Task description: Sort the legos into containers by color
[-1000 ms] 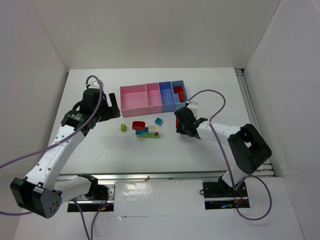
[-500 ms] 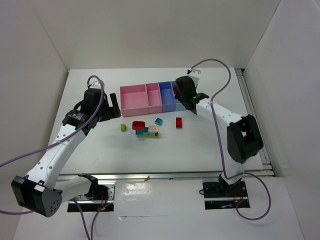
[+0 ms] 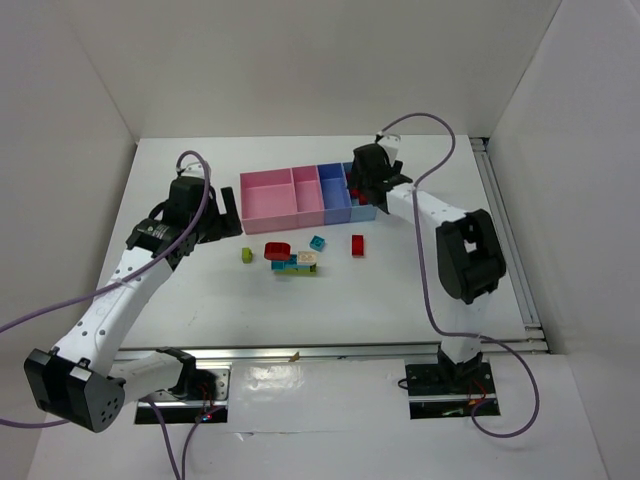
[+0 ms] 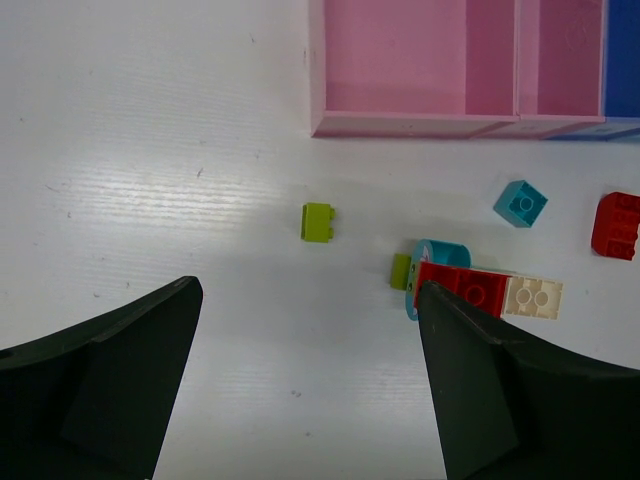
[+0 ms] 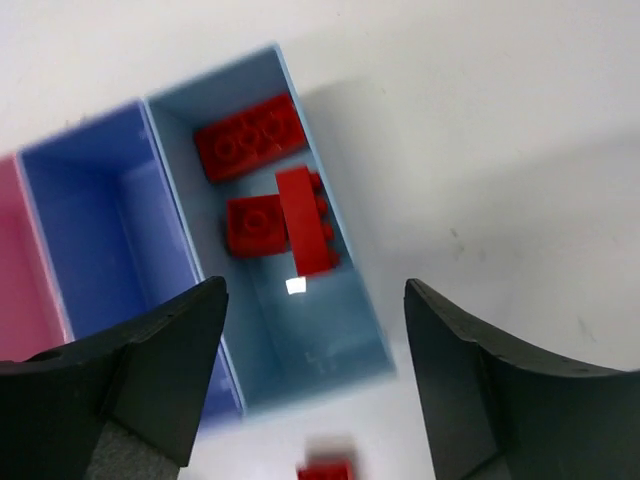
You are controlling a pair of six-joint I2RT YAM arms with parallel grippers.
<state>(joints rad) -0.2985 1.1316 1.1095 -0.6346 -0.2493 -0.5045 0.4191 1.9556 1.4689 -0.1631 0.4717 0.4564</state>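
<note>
The containers (image 3: 270, 203) stand in a row at the back: two pink bins, a periwinkle one (image 5: 80, 220) and a light blue one (image 5: 320, 340). The light blue bin holds three red bricks (image 5: 250, 137). My right gripper (image 3: 362, 185) hovers open and empty above this bin (image 5: 315, 290). A loose red brick (image 3: 357, 245) lies on the table in front of it, blurred in the right wrist view (image 5: 325, 470). My left gripper (image 3: 228, 212) is open and empty (image 4: 308, 290), left of the bins. A yellow-green brick (image 4: 317, 221), a cyan brick (image 4: 520, 203) and a joined red, beige and cyan cluster (image 4: 470, 290) lie ahead of it.
White walls enclose the table on three sides. A metal rail (image 3: 505, 240) runs along the right edge. A red piece (image 3: 277, 250) lies beside the cluster. The pink bins (image 4: 400, 60) show no bricks inside.
My right gripper has moved from the table by the loose red brick back to above the light blue bin. That brick stays on the table. The left arm has hardly moved.
</note>
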